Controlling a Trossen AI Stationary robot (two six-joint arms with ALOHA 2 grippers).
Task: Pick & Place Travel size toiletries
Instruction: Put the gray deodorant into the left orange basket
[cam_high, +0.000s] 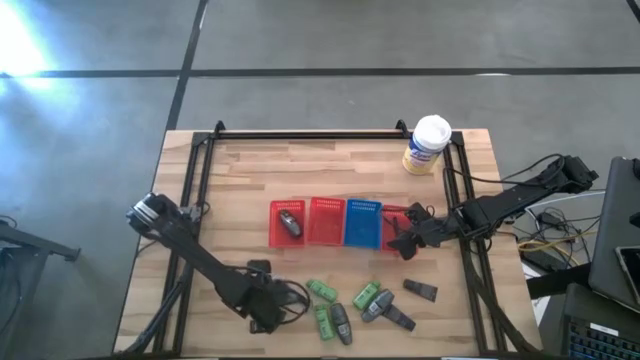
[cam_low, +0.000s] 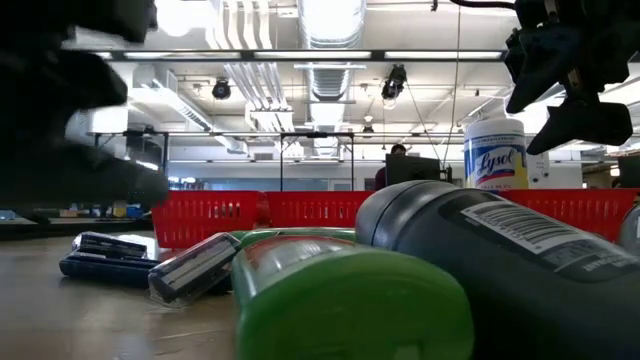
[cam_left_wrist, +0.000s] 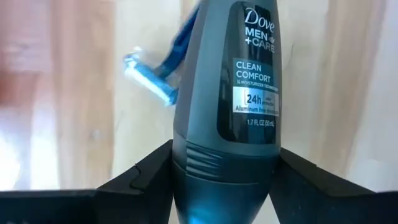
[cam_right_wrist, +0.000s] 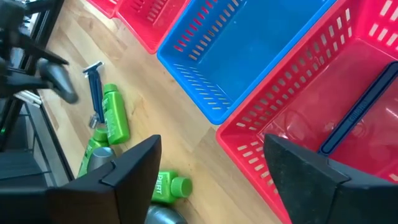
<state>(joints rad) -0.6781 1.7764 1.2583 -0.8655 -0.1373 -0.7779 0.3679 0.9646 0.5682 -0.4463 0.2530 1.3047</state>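
Note:
My left gripper (cam_high: 265, 308) is near the table's near edge, shut on a grey Dove roll-on tube (cam_left_wrist: 230, 93). A blue razor (cam_left_wrist: 155, 74) lies on the wood beyond it. My right gripper (cam_right_wrist: 211, 168) hangs open above the rightmost red basket (cam_right_wrist: 298, 124), where a dark razor (cam_right_wrist: 354, 118) lies. Another grey tube (cam_high: 289, 224) lies in the leftmost red basket. On the table near the front lie green packs (cam_high: 320, 290), grey tubes (cam_high: 378, 305) and black angular pieces (cam_high: 420, 290). My left gripper pinches the grey tube between its two fingers (cam_left_wrist: 143, 174) at the ridged band near one end (cam_left_wrist: 193, 155). The fingers point down from above and lie across the tube. Its labelled body sticks out past the fingertips toward the table. In the right wrist view it looks lifted clear (cam_right_wrist: 62, 84).
Four mesh baskets stand in a row mid-table: red (cam_high: 274, 232), red (cam_high: 325, 220), blue (cam_high: 362, 222), red. A white-lidded yellow canister (cam_high: 427, 145) stands at the far right. A black frame rail (cam_high: 310, 133) runs along the far edge. Bare wood lies behind the baskets.

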